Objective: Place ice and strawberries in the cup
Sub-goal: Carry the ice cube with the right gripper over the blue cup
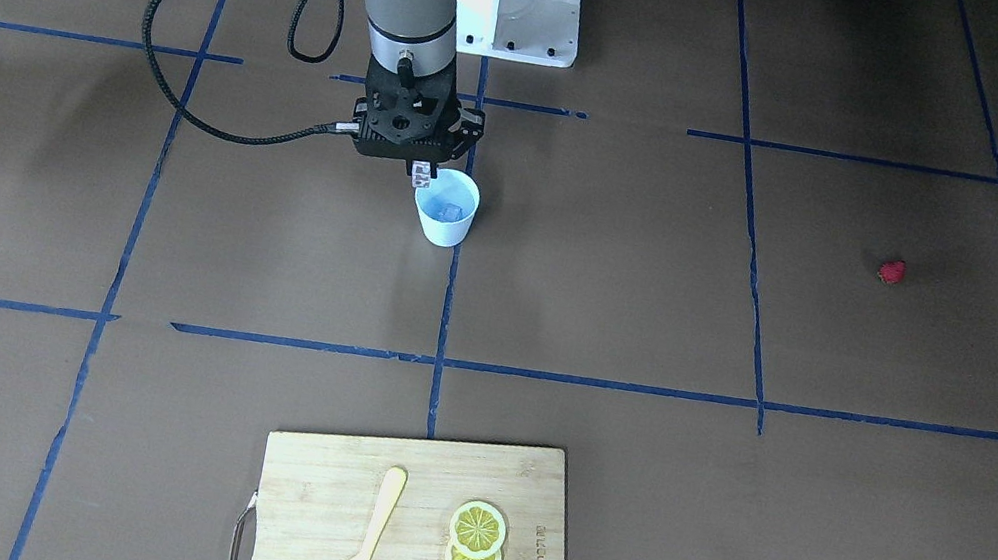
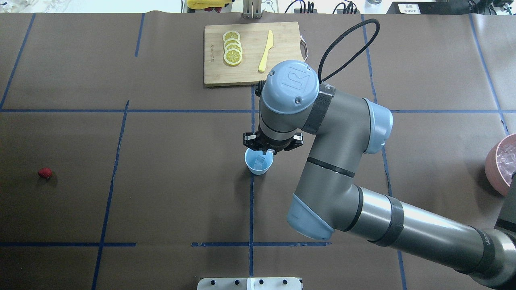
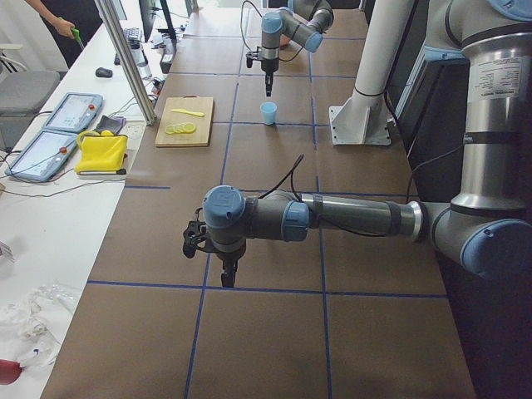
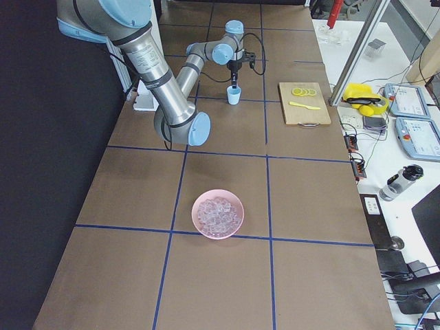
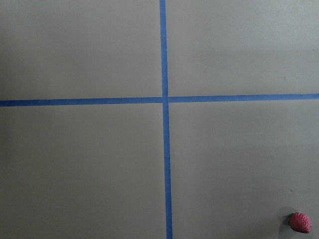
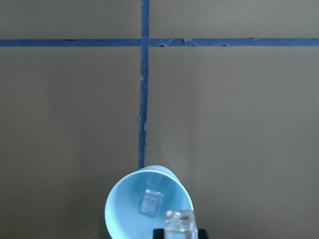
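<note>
Right jaws clamp ice cube (image 6: 179,222) by opposite flat faces (likely light, hard, slippery), cup (image 6: 118,206) just below them; left jaws: empty; open or closed, cannot tell.

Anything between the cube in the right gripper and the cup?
Nothing visible. The right gripper holds the ice cube just above the cup, by its rim. The mouth is open; one loose cube lies inside, with room left beside it.

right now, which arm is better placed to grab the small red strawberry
Left: its wrist camera sees the strawberry; the right gripper holds a clear ice cube over the pale blue cup.
</note>
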Tool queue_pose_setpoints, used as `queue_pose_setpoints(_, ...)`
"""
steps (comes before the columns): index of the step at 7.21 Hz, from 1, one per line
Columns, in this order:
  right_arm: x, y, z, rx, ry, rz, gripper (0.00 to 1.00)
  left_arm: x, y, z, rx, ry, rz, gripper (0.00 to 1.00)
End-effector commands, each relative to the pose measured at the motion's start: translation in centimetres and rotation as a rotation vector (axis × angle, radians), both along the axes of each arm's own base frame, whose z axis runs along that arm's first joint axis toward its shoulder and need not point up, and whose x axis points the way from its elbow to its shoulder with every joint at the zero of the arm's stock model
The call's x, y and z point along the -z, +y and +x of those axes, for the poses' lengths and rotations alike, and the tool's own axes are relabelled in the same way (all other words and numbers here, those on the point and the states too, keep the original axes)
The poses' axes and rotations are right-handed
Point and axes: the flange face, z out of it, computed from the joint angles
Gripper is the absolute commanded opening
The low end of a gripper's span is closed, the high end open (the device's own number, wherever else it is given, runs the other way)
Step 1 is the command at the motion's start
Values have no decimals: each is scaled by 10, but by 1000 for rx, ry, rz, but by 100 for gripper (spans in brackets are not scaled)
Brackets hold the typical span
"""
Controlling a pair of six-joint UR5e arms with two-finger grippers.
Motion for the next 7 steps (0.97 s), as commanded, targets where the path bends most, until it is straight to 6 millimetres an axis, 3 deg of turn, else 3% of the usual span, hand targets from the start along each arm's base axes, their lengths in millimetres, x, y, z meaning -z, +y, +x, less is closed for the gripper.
queue_pose_setpoints(1,6,2,-19,-3,12,13,0,-1,0,0,0,0,-2,100)
queue_pose_setpoints(4,7,10,-28,13,15,13,5,-1,0,0,0,0,-2,100)
queue_pose_setpoints(7,7,10,-28,13,15,13,32,-1,0,-1,1,0,-2,100)
